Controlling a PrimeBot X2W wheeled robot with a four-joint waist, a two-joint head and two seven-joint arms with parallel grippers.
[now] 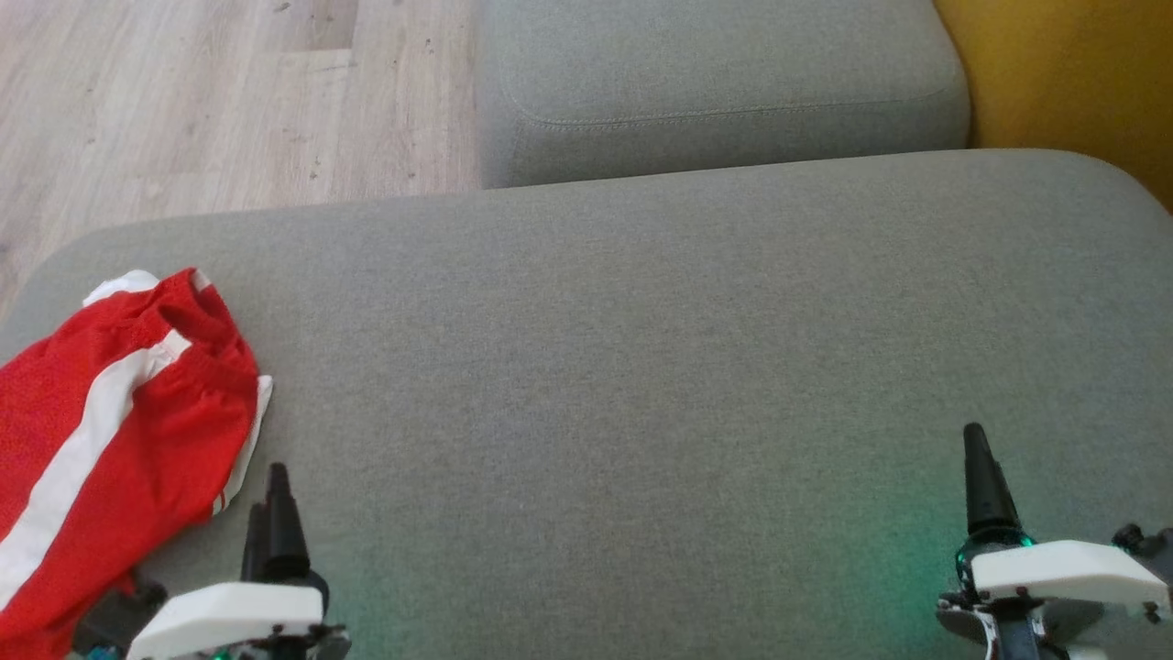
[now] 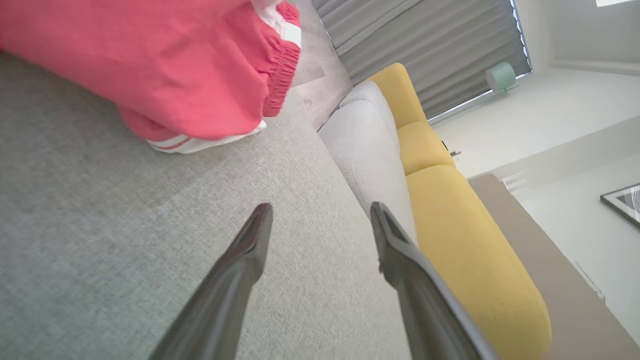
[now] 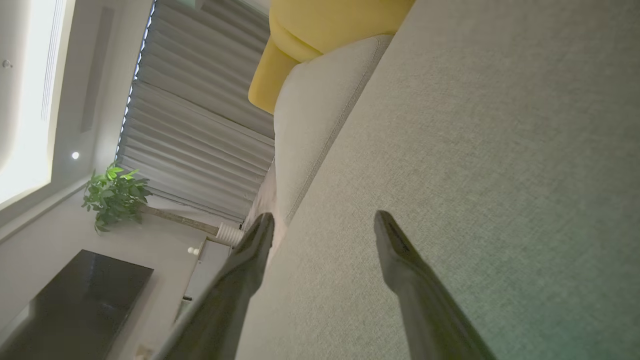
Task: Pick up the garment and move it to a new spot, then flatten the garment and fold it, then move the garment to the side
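In the head view, the garment lies at the near left corner of the grey seat cushion, and the picture's left and bottom edges cut it off, so its full outline cannot be made out. It is red mesh cloth with a broad white stripe running along it, white trim at its edges and a gathered opening towards the far end; it lies rumpled rather than flat. The left gripper sits just beside the garment's near right edge, its dark fingers overlapping so their gap is hard to read here. The right gripper is well apart at the lower right, with one finger in plain sight. Between them the cushion is a wide bare stretch; its far edge meets a second grey cushion, with wooden floor beyond on the left and yellow upholstery at the far right

In the left wrist view, the left gripper is released, fingers spread over bare cushion. The garment lies ahead, cropped by the top edge, its elastic waistband turned towards the cushion's edge

In the right wrist view, the right gripper is likewise spread, low over bare grey cloth near the cushion's edge, with a curtain and plant beyond
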